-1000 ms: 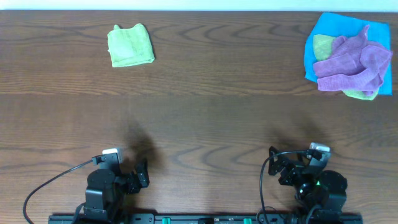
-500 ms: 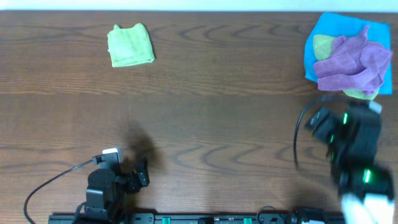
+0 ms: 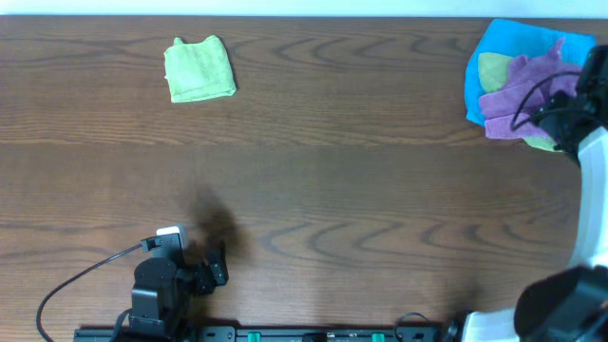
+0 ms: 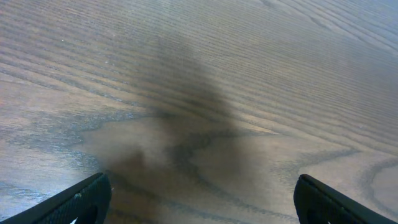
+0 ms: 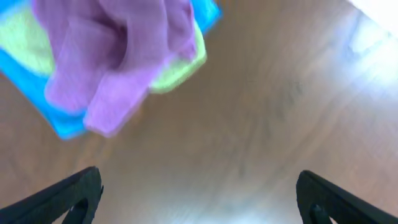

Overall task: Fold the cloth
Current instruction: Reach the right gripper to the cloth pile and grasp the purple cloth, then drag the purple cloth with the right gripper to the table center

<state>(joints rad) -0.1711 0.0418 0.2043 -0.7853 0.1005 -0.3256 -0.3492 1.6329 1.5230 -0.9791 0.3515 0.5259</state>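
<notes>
The lilac cloth (image 3: 521, 95) lies crumpled on a pile at the table's far right, on top of a blue cloth (image 3: 489, 47) and lime-green cloths. It also shows in the right wrist view (image 5: 118, 56), blurred, at the upper left. My right gripper (image 5: 199, 193) is open and empty, over bare wood just beside the pile; in the overhead view the right arm (image 3: 579, 119) covers the pile's right edge. My left gripper (image 4: 202, 199) is open and empty above bare table near the front left.
A folded lime-green cloth (image 3: 199, 68) lies at the far left of the table. The blue cloth (image 5: 62, 121) and a green cloth (image 5: 177, 68) sit under the lilac one. The table's far edge runs just behind the pile.
My right arm has swung from the front of the table up to the cloth pile at the far right. The left arm has not moved.
</notes>
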